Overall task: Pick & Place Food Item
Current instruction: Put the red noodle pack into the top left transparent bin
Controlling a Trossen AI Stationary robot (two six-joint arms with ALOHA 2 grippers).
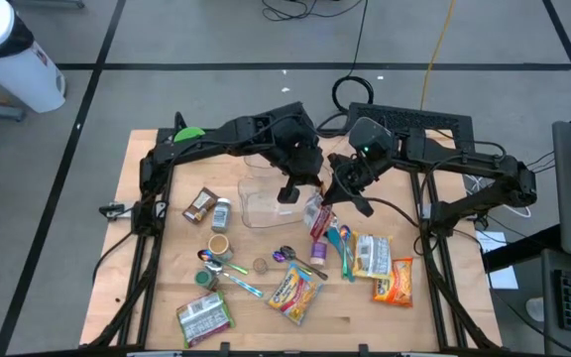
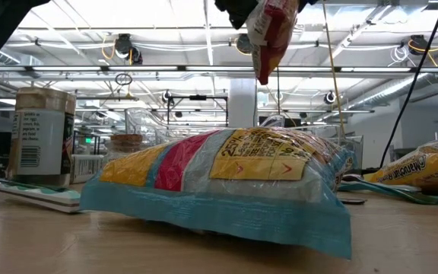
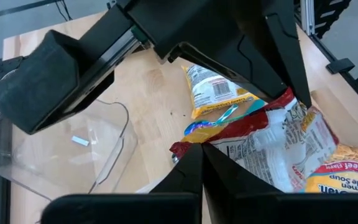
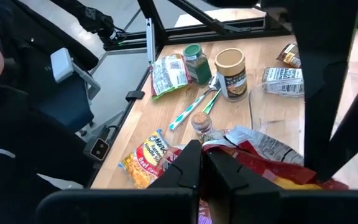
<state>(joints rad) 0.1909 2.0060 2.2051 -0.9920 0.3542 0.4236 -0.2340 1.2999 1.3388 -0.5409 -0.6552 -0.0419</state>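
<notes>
A crinkled red and white snack bag [image 1: 317, 216] hangs in the air over the middle of the table, beside a clear plastic container [image 1: 266, 198]. Both grippers are shut on it. My left gripper [image 1: 298, 196] comes at it from the left and my right gripper [image 1: 337, 198] from the right. The low view shows the bag [image 2: 268, 30] dangling at the top of the picture, high above the packets on the table. In the left wrist view the bag [image 3: 272, 134] stretches away from the fingers toward the right arm. My left gripper pinches the bag's red sealed edge at one corner [image 3: 185, 147] between its two fingers, slanting down from the table's left. The bag is lifted clear of the table. My right gripper pinches the bag's crumpled red and white end [image 4: 229, 148] between its two fingers, slanting slightly down from the table's right. The bag spreads out beyond the fingertips, clear of the table.
Below the bag lie spoons with coloured handles, ramen packets [image 1: 373, 256] [image 1: 295, 293], small jars [image 1: 219, 244] [image 1: 222, 213] and a brown packet [image 1: 200, 204]. A large ramen packet [image 2: 226, 179] fills the low view. A keyboard [image 1: 424, 121] sits on a separate desk at the right.
</notes>
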